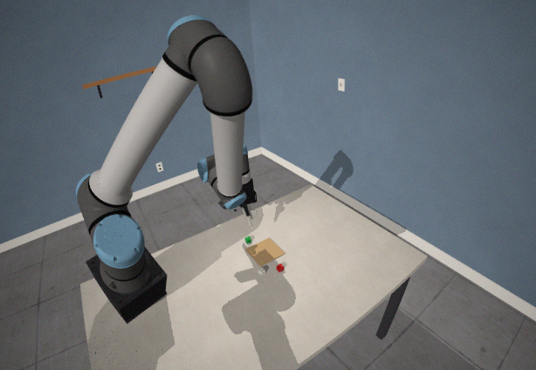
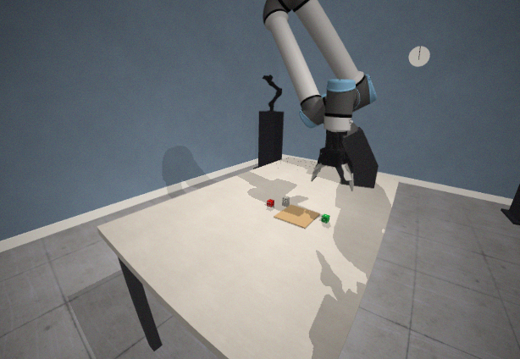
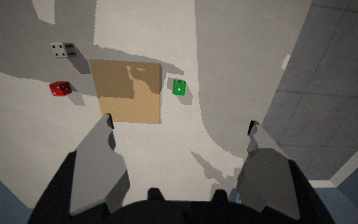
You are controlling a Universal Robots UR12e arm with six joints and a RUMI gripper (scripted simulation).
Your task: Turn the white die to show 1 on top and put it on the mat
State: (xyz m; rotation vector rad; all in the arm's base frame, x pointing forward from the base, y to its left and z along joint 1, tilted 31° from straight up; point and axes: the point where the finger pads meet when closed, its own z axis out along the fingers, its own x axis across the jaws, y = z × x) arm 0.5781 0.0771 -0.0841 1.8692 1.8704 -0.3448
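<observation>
Gripper [image 1: 250, 224] [image 2: 332, 185] [image 3: 181, 118]: spread wide, above the table [image 1: 343, 270] [image 2: 210, 254] [image 3: 145, 20] | white die [image 1: 262, 270] [image 2: 285, 201] [image 3: 62, 50]: on the table, off the mat [image 1: 273, 246] [image 2: 298, 221] [image 3: 147, 107], near its edge | red die [image 1: 280, 268] [image 2: 270, 203] [image 3: 60, 88]: near the white one | green die [image 1: 248, 240] [image 2: 325, 218] [image 3: 179, 87]: beside the mat, on another side

My desk [image 1: 347, 270] [image 2: 210, 254] [image 3: 145, 20] is pale and flat. A tan mat [image 1: 273, 246] [image 2: 296, 220] [image 3: 145, 110] lies on it. A green die [image 1: 248, 240] [image 2: 325, 218] [image 3: 179, 87] sits beside the mat. A white die [image 1: 261, 270] [image 2: 285, 201] [image 3: 62, 50] and a red die [image 1: 280, 268] [image 2: 270, 203] [image 3: 60, 88] sit off it too.
</observation>
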